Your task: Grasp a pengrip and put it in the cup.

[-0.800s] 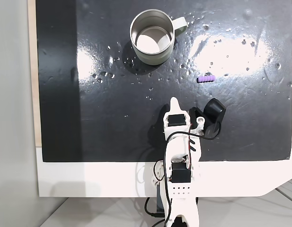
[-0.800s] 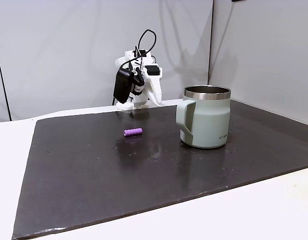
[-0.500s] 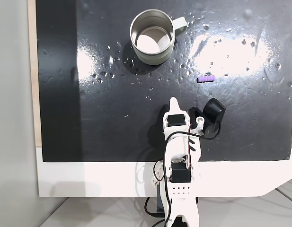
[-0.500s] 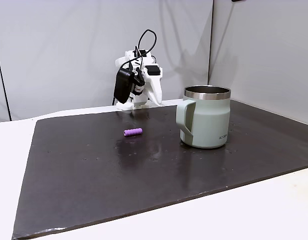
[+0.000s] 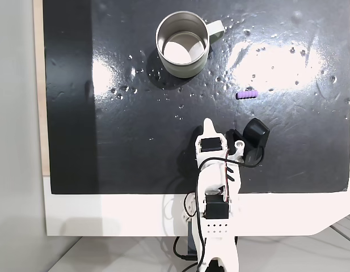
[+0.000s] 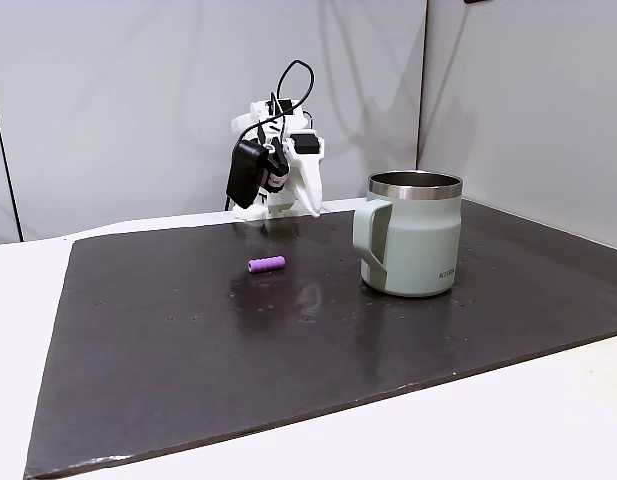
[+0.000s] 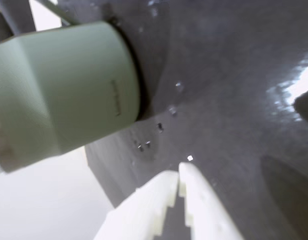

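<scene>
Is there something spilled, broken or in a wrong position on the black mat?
Nothing stands out. The cup stands upright, the pengrip lies flat on the mat, apart from the cup, and the gripper is shut and empty.

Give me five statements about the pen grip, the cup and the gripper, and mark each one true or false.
1. The purple pen grip lies on the dark mat, apart from the cup. True.
2. The cup lies tipped on its side. False: it stands upright with its open mouth up, as the side-on fixed view shows.
3. The gripper holds the pen grip. False: its white fingers are closed together with nothing between them.
4. The pen grip is already in the cup. False: the cup looks empty from above, and the grip lies on the mat.
5. In the wrist view, the cup's pale green wall is at upper left. True.
</scene>
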